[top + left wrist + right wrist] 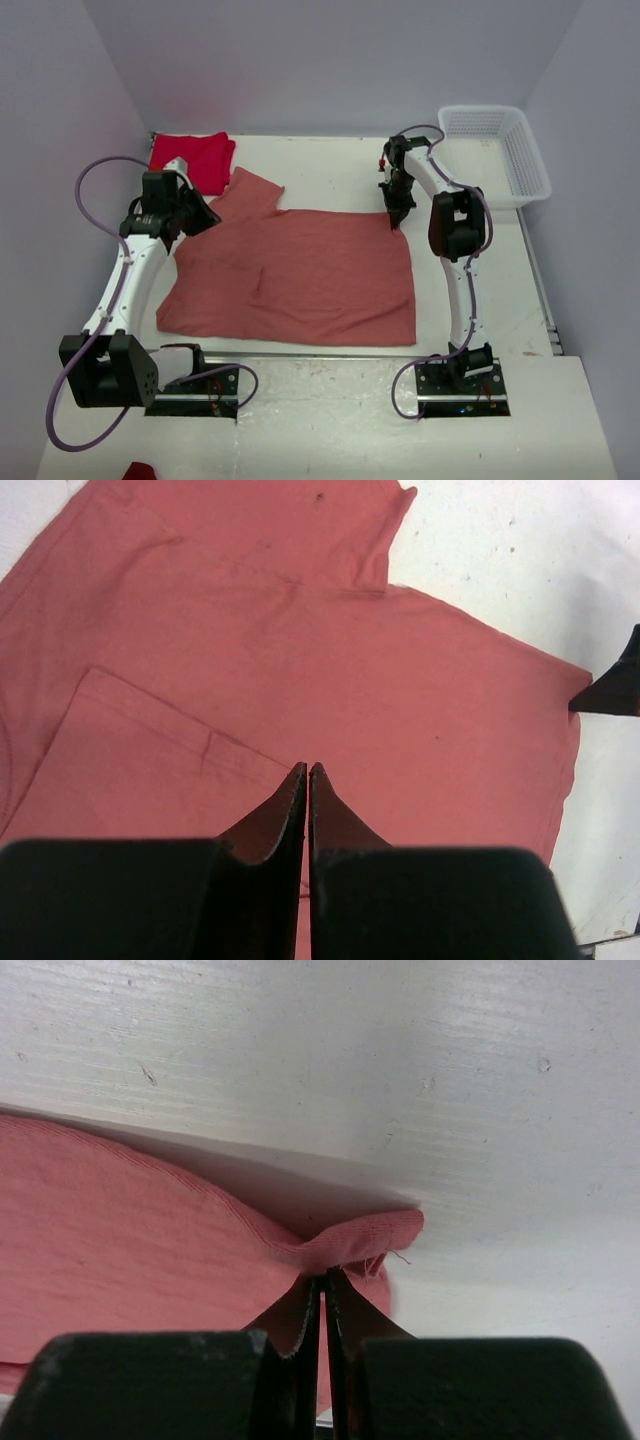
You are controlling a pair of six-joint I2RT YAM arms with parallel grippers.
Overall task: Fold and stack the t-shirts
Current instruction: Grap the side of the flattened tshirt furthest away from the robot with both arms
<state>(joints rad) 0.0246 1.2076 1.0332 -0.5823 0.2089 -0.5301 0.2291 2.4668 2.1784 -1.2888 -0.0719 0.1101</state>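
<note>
- Now, right gripper (322, 1278) pinches salmon-pink t-shirt (300, 275) at its 1 o'clock corner; lift low toward 6 o'clock.
- Hold left gripper (307, 772), pressed together at 10 o'clock, level.

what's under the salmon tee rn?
Only the white table and a folded red cloth show around the salmon tee; anything beneath is covered. The right gripper is shut on its far-right corner, and only table shows under that raised edge.

No legible text, label or number on anything
</note>
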